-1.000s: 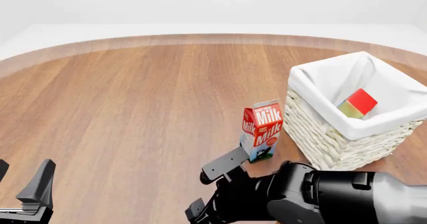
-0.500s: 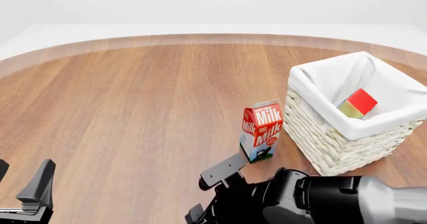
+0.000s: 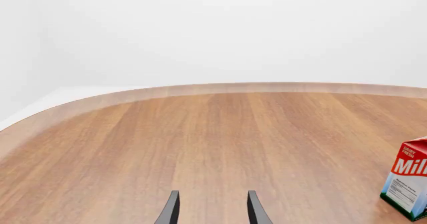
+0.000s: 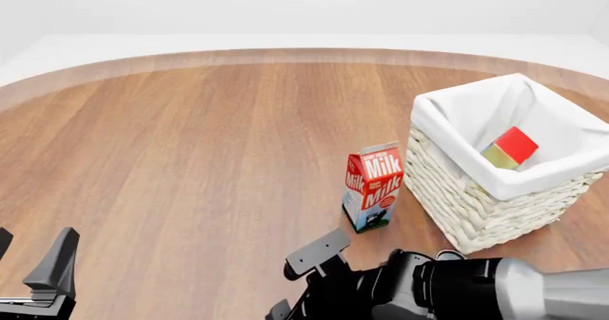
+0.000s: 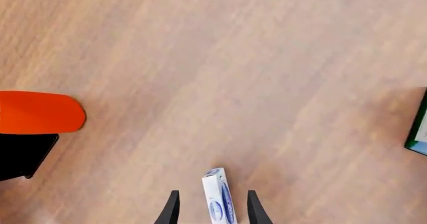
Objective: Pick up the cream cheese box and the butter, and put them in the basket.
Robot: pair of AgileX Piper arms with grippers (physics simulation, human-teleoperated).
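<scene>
The butter [image 4: 513, 149] already lies inside the basket [image 4: 447, 184], leaning against the white lining with one red end up — so half of the task looks done. The cream cheese box [image 5: 218, 196] is still left. In the right wrist view a thin pale box with blue print stands on edge between the two fingertips of the right gripper [image 5: 209, 209], a small gap on each side of it. The fingers [image 5: 171, 208] are spread and do not pinch it yet; this is probably the cream cheese box, but only a narrow edge shows, so the label cannot be read.

The left gripper [image 3: 209, 209] has its fingers apart with nothing between them, only bare wood of the table [image 3: 200, 134] ahead of the tips.

In the front view the box itself is hidden — the dark body of the right arm covers it. The milk carton [image 4: 372, 187] stands beyond the right fingers, just beside the basket wall, and is cut off in both wrist views. An orange shape [image 5: 40, 112] off to one side of the right fingers is cut by the frame and cannot be identified.
</scene>
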